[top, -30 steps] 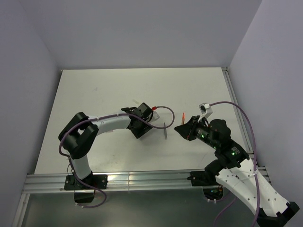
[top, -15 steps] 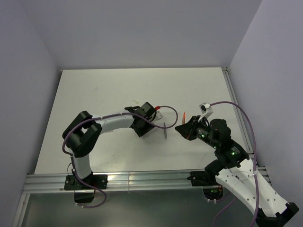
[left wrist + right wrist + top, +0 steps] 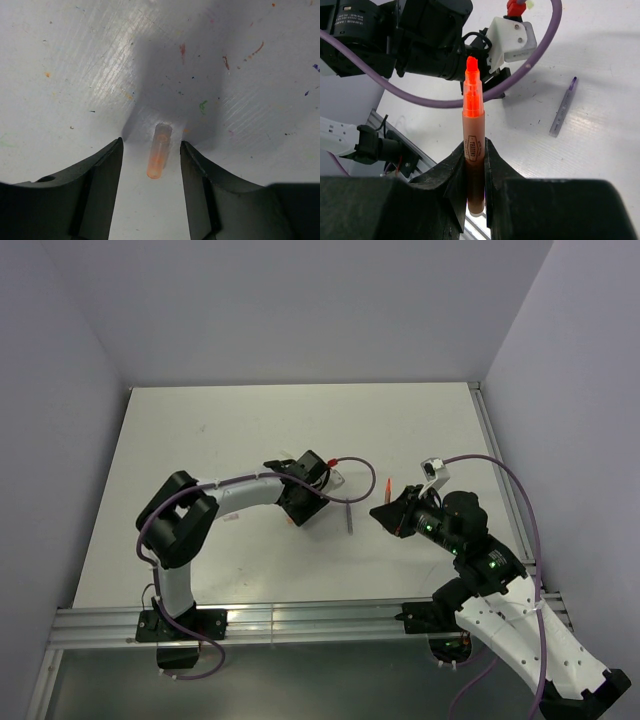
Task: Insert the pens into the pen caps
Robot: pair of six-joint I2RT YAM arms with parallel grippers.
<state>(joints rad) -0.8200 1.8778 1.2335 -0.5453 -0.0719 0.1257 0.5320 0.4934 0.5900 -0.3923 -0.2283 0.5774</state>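
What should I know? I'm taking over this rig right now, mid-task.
Left gripper: open, jaws either side of the orange cap, lying ungripped on the table.
Right gripper: shut on the orange pen, bare tip pointing out.
Purple pen: loose on the table, uncapped.
Done: no pen seen capped. Left: grip the cap, fit it on the orange pen, then the rest.

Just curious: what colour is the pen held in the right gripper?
The pen is orange-red, clearest in the right wrist view.
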